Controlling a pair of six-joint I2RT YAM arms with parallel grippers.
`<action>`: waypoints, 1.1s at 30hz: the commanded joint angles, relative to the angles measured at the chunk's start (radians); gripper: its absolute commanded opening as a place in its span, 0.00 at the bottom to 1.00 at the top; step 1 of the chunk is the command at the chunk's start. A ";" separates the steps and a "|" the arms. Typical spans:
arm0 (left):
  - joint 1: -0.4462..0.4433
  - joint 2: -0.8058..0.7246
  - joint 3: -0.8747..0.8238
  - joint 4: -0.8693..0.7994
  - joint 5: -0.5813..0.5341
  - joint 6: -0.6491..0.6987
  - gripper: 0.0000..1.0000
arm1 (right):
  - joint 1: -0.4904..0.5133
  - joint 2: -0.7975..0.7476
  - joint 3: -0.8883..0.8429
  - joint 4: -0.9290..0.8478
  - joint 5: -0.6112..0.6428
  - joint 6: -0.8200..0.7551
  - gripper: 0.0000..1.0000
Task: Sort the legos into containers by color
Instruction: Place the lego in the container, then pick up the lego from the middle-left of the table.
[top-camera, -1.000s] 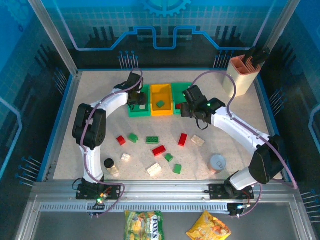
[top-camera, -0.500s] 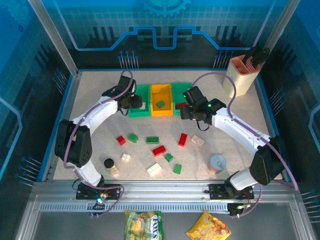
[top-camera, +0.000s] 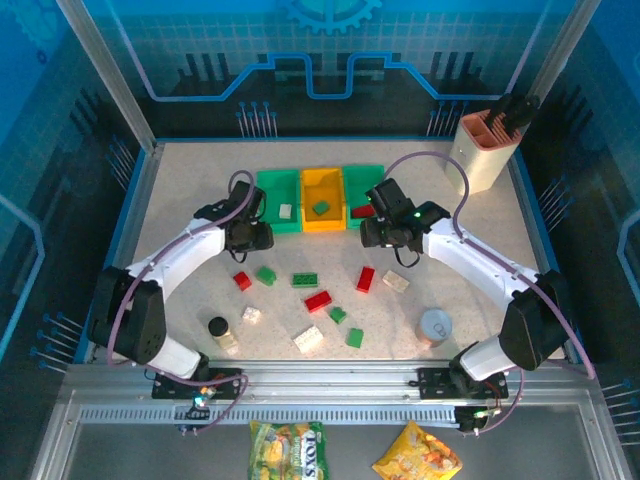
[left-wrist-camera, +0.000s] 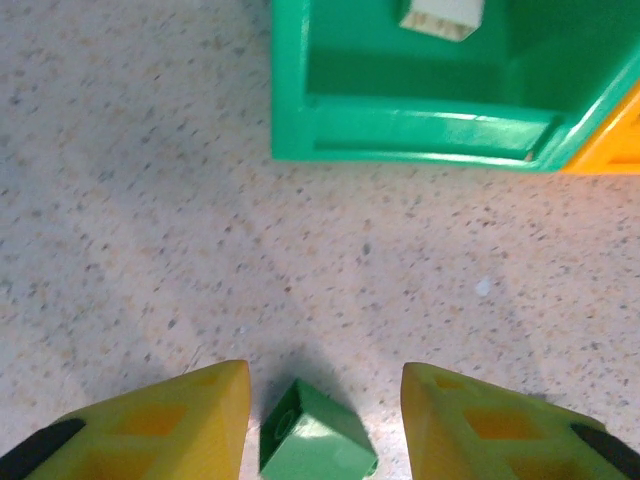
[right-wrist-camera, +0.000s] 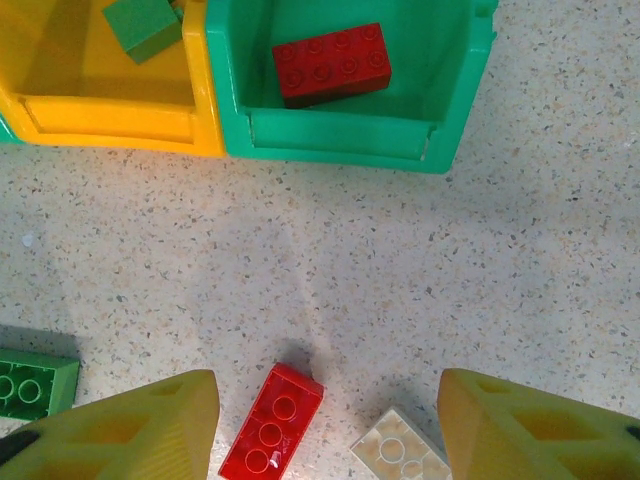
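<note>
Left claw (left-wrist-camera: 322, 392) is partly open over the speckled grey bench (left-wrist-camera: 120, 200). A small green plastic brick (left-wrist-camera: 318, 445) sits on the surface right between my two yellow fingers (left-wrist-camera: 170, 420). There's a sliver of gap on each side, so nothing's gripped. Just ahead of it is the left green plastic bin (left-wrist-camera: 420, 130) with a cream-white plastic brick (left-wrist-camera: 440, 15) lying inside. Right claw (right-wrist-camera: 325, 385) is partly open too and holding nothing. A small red plastic brick (right-wrist-camera: 272, 420) lies on the bench between its fingers, closer to one of them. A cream-white studded brick (right-wrist-camera: 405, 452) is just beside the red one, closer to the other finger. Ahead of that claw is the right green plastic bin (right-wrist-camera: 340, 135) with a red eight-stud brick (right-wrist-camera: 332, 63) in it. That bin sits right up against the orange-yellow plastic bin (right-wrist-camera: 110, 118), which has a green brick (right-wrist-camera: 140, 25) in it. From the top camera the three bins stand in a row toward the far edge of the bench, around mid-width. More loose red, green and cream bricks (top-camera: 318, 300) are scattered across the middle toward the near edge.
</note>
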 joint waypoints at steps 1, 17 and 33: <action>-0.002 -0.039 -0.029 -0.090 -0.064 -0.094 0.45 | -0.013 -0.030 -0.014 -0.009 -0.012 -0.021 0.60; 0.034 -0.102 -0.164 -0.123 -0.078 -0.227 0.54 | -0.030 -0.020 -0.031 0.011 -0.034 -0.058 0.60; 0.049 -0.051 -0.236 -0.053 -0.011 -0.216 0.56 | -0.032 -0.029 -0.039 0.003 -0.039 -0.045 0.60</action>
